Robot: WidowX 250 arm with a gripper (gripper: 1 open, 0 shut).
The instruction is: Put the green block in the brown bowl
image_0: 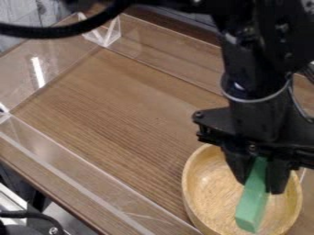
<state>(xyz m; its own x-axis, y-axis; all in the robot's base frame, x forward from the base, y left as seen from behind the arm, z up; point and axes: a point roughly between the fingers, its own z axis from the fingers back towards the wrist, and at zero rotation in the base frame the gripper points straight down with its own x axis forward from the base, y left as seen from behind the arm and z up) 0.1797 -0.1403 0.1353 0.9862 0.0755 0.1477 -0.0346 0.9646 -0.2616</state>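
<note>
Held upright and slightly tilted over the brown bowl (208, 197) at the near right of the wooden table (110, 110): the green block (255, 204), pinched at its upper end by the gripper (262, 167), jaws clamped tight on it with no slack showing. Lower end of the block down inside the rim's outline, over the right half of the bowl's hollow; contact with the bowl floor not readable from this angle. Best way to finish, by judgement: lower a touch more so the bottom edge nears or meets the wood, then part the jaws and let the bar tip over onto its flat side within the hollow; lift straight up afterward to avoid dragging it back out. Worth keeping the release away from the far-right rim, since a long thin bar let go near an edge could lean against the rim or slide over it. Hidden or unclear: top of the block, buried between the fingers; the far right part of the bowl, covered by the dark arm and gripper body; the bowl's near edge, cut off by the picture's bottom border. Clear acrylic walls (50, 64) around the table, hard to trace except by glints and edges. Small clear stand (105, 35) at the far left, partly masked by the arm.
</note>
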